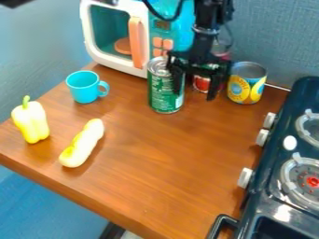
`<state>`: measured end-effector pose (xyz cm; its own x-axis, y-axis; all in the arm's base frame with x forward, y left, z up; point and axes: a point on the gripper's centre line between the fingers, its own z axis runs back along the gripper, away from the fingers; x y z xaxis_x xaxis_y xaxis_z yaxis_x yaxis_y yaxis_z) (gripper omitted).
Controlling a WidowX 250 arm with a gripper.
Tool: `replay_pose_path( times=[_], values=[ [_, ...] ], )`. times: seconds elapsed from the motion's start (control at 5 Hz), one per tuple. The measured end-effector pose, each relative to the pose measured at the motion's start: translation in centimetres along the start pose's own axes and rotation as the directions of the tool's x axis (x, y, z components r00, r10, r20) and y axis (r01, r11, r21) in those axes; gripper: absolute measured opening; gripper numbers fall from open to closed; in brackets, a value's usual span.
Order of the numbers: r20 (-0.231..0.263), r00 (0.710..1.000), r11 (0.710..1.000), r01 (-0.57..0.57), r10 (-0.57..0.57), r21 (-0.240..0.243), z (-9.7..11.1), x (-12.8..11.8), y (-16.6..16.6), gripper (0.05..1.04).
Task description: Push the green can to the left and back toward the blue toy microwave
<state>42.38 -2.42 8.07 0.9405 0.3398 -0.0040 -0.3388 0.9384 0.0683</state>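
Note:
The gripper [195, 94] hangs pointing down at the upper middle, its fingers apart. The finger on the left in the picture overlaps the right side of a tall green can [165, 95]; whether they touch, I cannot tell. Behind the gap between the fingers, a red can [201, 84] is partly hidden by the gripper. Just right of the finger on the right in the picture stands a short yellow and blue can [246, 85]. A turquoise cup [85, 87] stands upright to the left, its handle facing right.
A toy microwave [115, 35] with an orange handle stands at the back left. On the wooden counter [159, 172], a pale yellow pepper [31, 120] and a long yellow curved object [82, 144] are at the left. The dark stove [274, 186] with knobs borders the right side.

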Motion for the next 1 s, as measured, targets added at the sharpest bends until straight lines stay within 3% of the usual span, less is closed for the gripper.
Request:
replay_pose_path(
  times=[0.2, 0.6, 0.8, 1.0],
  values=[
    [0.006, 1.000, 1.000, 0.008, -0.008, -0.002, 1.2, -0.6, 0.4, 1.001],
    [-0.061, 0.996, 0.998, 0.068, -0.068, -0.013, 4.1, -6.7, 2.7, 1.001],
    [-0.106, 0.984, 0.990, 0.142, -0.142, -0.007, 3.5, -8.4, 3.5, 1.001],
    [-0.095, 0.973, 0.976, 0.215, -0.213, 0.016, 2.4, -8.8, 4.1, 1.001]
  ],
)
